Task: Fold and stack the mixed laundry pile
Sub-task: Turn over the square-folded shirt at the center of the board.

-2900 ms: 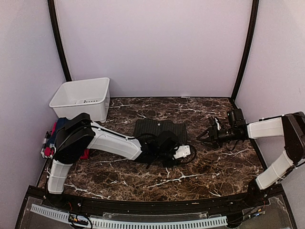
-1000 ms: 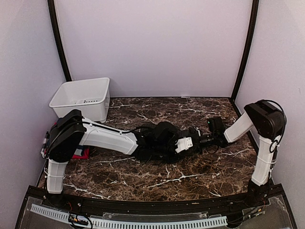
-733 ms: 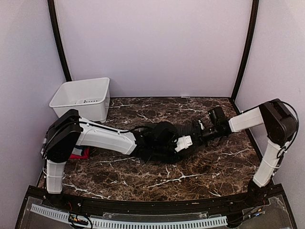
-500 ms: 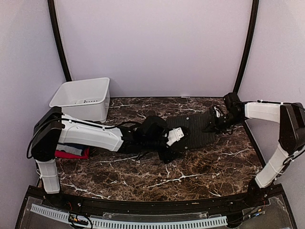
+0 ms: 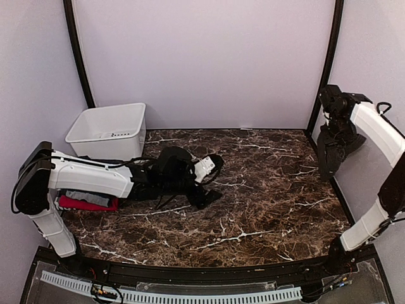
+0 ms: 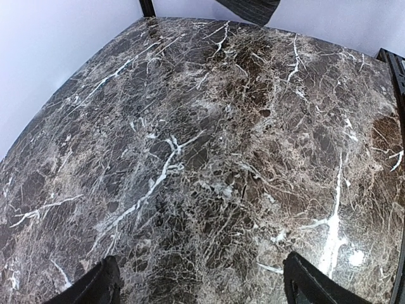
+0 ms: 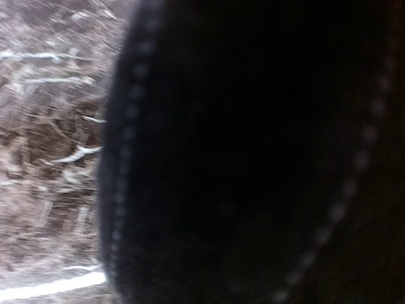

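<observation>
The dark charcoal pinstriped shirt [image 5: 331, 152] hangs bunched in the air at the far right, lifted off the table, with my right gripper [image 5: 333, 126] shut on its top. In the right wrist view dark stitched cloth [image 7: 253, 152] fills nearly the whole picture and hides the fingers. My left gripper [image 5: 214, 178] is low over the middle-left of the table, open and holding nothing. Its fingertips [image 6: 104, 286] frame bare marble, and a corner of the hanging shirt [image 6: 248, 7] shows at the top edge. A folded stack with the red T-shirt [image 5: 85, 204] lies at the left edge, under the left arm.
A white plastic bin [image 5: 107, 130] stands at the back left corner. The marble table [image 5: 266, 202] is walled at the back and on both sides, with black corner posts [image 5: 326, 63]. The left arm lies stretched across the left half of the table.
My right gripper shut on the dark shirt and carried it from the table's middle up to the far right. My left gripper opened, let the shirt go and drew back leftward.
</observation>
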Robot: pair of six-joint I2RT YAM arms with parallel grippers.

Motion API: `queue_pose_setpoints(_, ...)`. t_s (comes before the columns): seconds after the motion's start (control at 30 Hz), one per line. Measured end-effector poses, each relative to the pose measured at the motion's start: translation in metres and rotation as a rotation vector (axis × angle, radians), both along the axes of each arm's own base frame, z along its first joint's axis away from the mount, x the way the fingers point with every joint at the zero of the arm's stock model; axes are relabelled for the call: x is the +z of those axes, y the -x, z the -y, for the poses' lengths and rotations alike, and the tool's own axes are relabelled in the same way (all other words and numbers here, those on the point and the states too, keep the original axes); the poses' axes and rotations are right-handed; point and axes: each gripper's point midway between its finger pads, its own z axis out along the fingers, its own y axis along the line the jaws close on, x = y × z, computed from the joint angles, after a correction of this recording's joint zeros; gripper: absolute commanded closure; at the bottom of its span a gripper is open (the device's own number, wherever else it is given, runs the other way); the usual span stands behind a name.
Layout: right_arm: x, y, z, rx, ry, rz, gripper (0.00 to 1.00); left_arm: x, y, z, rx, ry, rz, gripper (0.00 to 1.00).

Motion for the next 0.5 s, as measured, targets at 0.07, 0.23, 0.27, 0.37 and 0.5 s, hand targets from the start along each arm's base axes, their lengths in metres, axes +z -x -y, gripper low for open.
queue_pose_setpoints(0.07,0.001,0.002,0.012,-0.010,0.091,-0.050,1.00,0.004,-0.003,-0.005,0.015,0.010,-0.001,0.12)
queue_pose_setpoints(0.23,-0.055,-0.018,-0.025,0.118,0.232,-0.271,1.00,0.015,-0.014,-0.019,0.066,0.041,-0.009,0.12)
queue_pose_setpoints(0.27,-0.076,-0.023,-0.048,0.178,0.267,-0.330,1.00,0.016,-0.016,-0.022,0.081,0.046,-0.013,0.12)
queue_pose_setpoints(0.37,-0.149,-0.022,-0.130,0.365,0.361,-0.500,1.00,0.022,-0.025,-0.035,0.142,0.075,-0.049,0.12)
queue_pose_setpoints(0.5,-0.217,0.010,-0.223,0.562,0.454,-0.605,1.00,0.033,-0.041,-0.068,0.259,0.158,-0.133,0.12)
